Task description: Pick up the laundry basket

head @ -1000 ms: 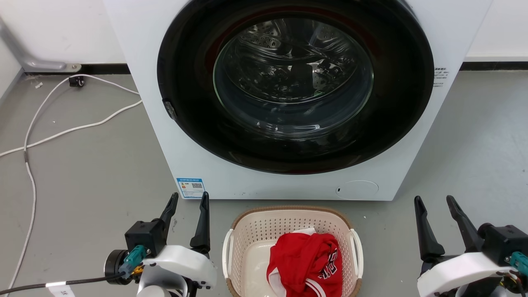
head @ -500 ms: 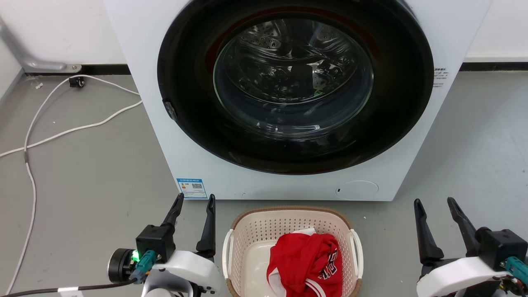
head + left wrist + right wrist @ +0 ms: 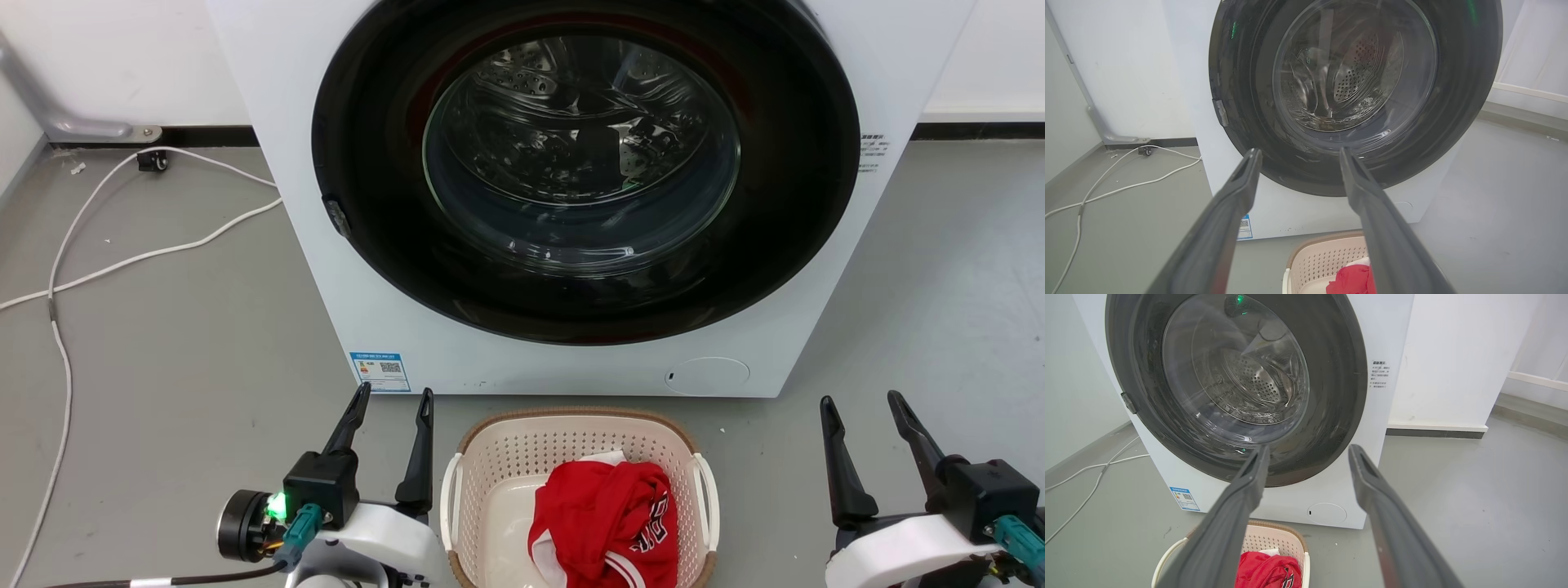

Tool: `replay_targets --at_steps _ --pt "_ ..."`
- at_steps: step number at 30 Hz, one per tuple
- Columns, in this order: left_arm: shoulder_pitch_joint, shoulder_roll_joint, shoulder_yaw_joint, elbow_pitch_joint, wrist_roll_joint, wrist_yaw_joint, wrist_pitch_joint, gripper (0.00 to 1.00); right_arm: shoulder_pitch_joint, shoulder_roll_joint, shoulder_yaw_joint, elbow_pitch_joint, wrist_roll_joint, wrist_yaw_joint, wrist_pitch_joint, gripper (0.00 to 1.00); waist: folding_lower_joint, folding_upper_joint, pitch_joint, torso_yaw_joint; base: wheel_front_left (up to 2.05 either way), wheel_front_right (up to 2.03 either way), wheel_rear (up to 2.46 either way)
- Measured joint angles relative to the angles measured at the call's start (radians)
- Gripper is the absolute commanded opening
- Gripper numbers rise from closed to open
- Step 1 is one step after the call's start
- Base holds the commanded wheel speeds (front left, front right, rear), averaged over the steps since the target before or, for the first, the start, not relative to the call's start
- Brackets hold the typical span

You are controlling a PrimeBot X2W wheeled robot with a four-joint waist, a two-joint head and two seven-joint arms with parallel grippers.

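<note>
**Lining Up Both Grippers for a Two-Handled Lift**

The laundry basket (image 3: 522, 449) is sitting on the floor (image 3: 180, 327) just in front of the washing machine (image 3: 490, 367), below its round door, and is carrying a red garment (image 3: 604, 514). The left gripper (image 3: 394, 392) is hovering in front of the washing machine's lower left corner, fingers spread and holding nothing. The right gripper (image 3: 860, 398) is hanging just off the machine's lower right corner, likewise parted and empty. Neither is touching the basket.

As I judge it, the approach is the step in hand. Each arm is needing to bring its gripper in along the machine's front, onto the left handle (image 3: 446, 498) and the right handle (image 3: 709, 498). Closing on both at matching height is mattering most, so that the basket is rising level and not knocking the machine's front.
</note>
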Motion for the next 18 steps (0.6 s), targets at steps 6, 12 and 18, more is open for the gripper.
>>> replay_targets --at_steps 6,12,18 --pt "0.005 -0.004 0.005 0.008 0.024 -0.007 -0.006 1.0 0.003 0.0 -0.002 0.007 -0.019 0.0 -0.009 1.0 0.0 0.0 -0.004 -0.002 0.0 0.0 0.0" --pt "0.005 -0.007 0.011 0.021 0.023 -0.012 -0.008 1.0 0.004 0.0 -0.009 0.019 -0.008 0.0 -0.016 1.0 0.0 0.0 -0.004 -0.002 0.0 0.0 0.0" --pt "0.005 -0.01 0.017 0.032 0.022 -0.02 -0.008 1.0 0.006 0.0 -0.01 0.03 -0.004 0.0 -0.018 1.0 0.0 0.0 -0.005 -0.001 0.0 0.0 0.0"
